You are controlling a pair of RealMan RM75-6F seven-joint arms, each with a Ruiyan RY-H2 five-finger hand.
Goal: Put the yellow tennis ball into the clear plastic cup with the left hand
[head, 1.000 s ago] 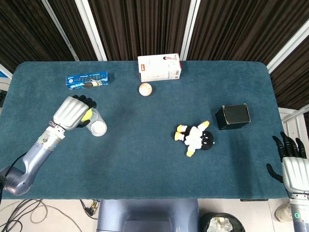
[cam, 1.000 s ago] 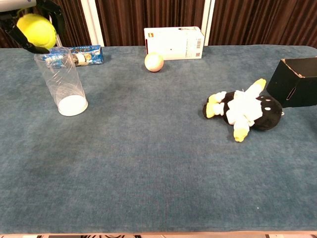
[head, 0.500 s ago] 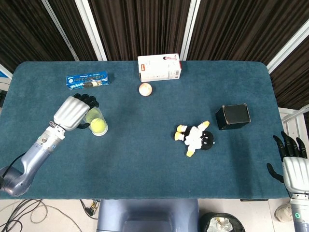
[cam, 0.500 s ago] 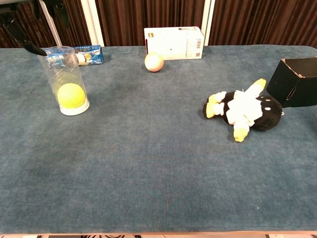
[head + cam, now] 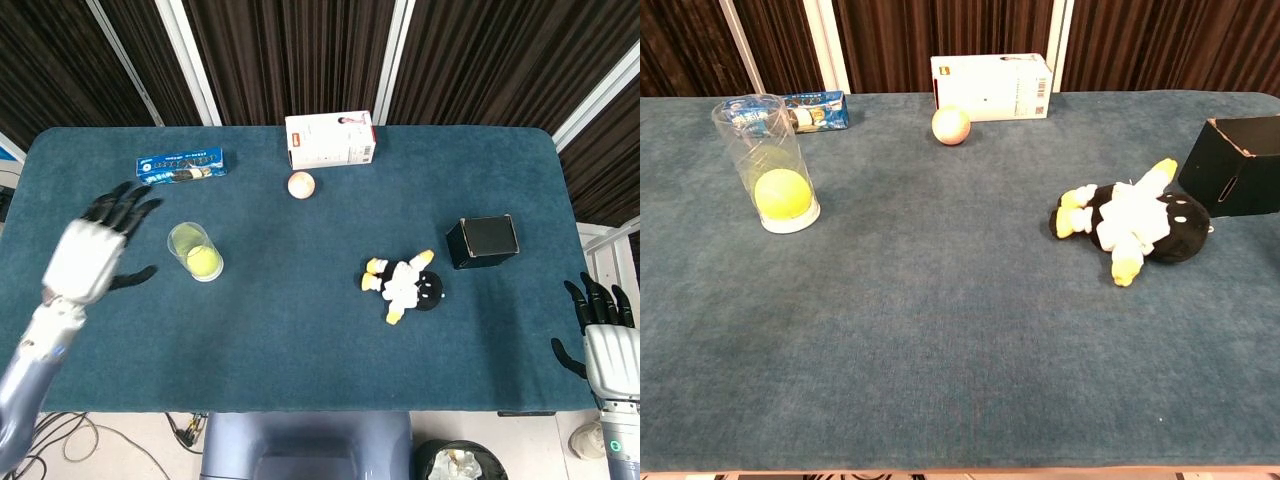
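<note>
The yellow tennis ball (image 5: pixel 204 261) (image 5: pixel 780 193) lies at the bottom of the clear plastic cup (image 5: pixel 193 251) (image 5: pixel 762 135), which stands upright on the left of the blue table. My left hand (image 5: pixel 88 257) is open with fingers spread, left of the cup and apart from it; the chest view does not show it. My right hand (image 5: pixel 604 342) hangs open past the table's right front corner, holding nothing.
A blue packet (image 5: pixel 181 165) lies behind the cup. At the back stand a white box (image 5: pixel 329 139) and a pale ball (image 5: pixel 301 184) in front of it. A penguin plush (image 5: pixel 405 286) and a black box (image 5: pixel 483 240) are on the right.
The ball left my left hand and dropped into the cup. The hand then opened and drew back to the left, away from the cup. The right hand stayed still.
</note>
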